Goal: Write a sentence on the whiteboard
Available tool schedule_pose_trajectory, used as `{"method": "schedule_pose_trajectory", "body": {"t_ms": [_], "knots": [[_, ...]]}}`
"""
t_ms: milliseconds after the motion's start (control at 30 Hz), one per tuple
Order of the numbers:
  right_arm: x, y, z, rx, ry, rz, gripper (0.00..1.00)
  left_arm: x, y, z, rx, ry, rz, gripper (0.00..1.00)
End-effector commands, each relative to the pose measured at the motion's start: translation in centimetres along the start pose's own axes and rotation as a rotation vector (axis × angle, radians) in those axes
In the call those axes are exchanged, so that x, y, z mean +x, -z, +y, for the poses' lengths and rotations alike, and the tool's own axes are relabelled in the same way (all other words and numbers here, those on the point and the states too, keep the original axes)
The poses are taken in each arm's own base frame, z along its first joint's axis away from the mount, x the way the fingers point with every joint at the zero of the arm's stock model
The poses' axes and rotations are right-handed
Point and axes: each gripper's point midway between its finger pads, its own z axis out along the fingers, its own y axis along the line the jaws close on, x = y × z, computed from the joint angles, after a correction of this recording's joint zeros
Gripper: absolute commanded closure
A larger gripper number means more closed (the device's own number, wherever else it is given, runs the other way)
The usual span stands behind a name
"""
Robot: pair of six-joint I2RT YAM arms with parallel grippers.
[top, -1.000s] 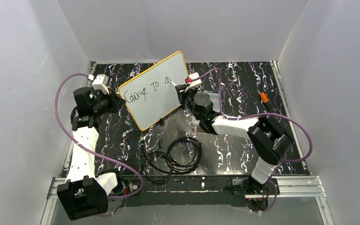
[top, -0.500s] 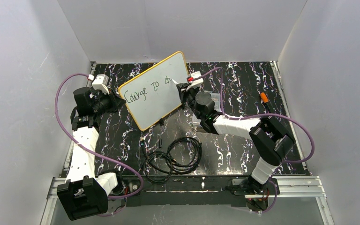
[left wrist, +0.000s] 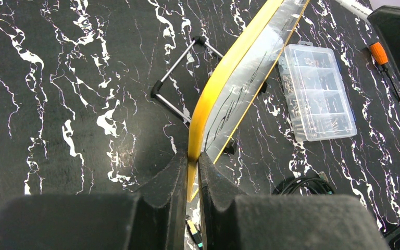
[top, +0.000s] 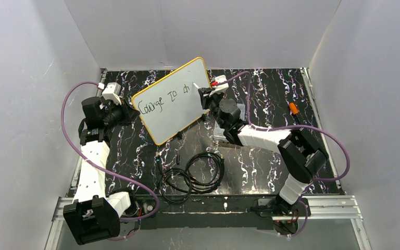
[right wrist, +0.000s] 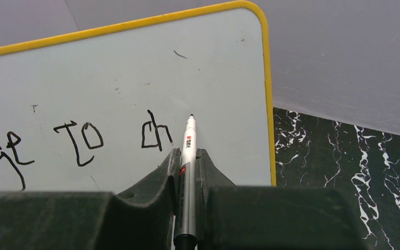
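The whiteboard (top: 174,117), white with a yellow rim, stands tilted at the back middle of the table. My left gripper (top: 130,112) is shut on its left edge; the rim (left wrist: 224,78) runs away from between the jaws (left wrist: 193,156). The sentence (top: 161,100) reads "Courage to ch" in dark marker; its end shows in the right wrist view (right wrist: 83,140). My right gripper (right wrist: 187,153) is shut on a silver and white marker (right wrist: 188,140). The marker's black tip points at the board just right of the "h". Whether the tip touches the board I cannot tell.
A clear compartmented parts box (left wrist: 320,91) lies on the black marbled table to the right of the board, partly under my right arm. An orange-handled screwdriver (top: 293,108) lies at the right. Coiled black cables (top: 192,174) lie near the front middle. A thin wire stand (left wrist: 179,73) lies behind the board.
My right gripper has shifted a little to the right and up along the board with the marker, past the "h". The left gripper and the board have not moved.
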Motion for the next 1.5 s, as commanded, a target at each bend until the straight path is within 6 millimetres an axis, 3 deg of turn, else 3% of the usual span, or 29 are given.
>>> {"method": "schedule_pose_trajectory", "body": {"t_ms": [0,900,1267,1467], "knots": [[-3.9,-1.2,0.7,-0.021,-0.020,-0.115,0.99,0.0,0.2,-0.5,0.015,-0.002,0.006,1.00],[0.0,-0.6,1.5,-0.077,-0.026,-0.009,0.99,0.0,0.2,-0.6,0.018,0.000,0.003,1.00],[2.1,0.8,1.2,-0.080,-0.020,0.048,0.99,0.0,0.2,-0.6,0.016,-0.001,0.002,1.00],[1.6,0.6,0.2,-0.019,-0.016,0.031,0.99,0.0,0.2,-0.6,0.017,-0.001,0.003,1.00]]}}
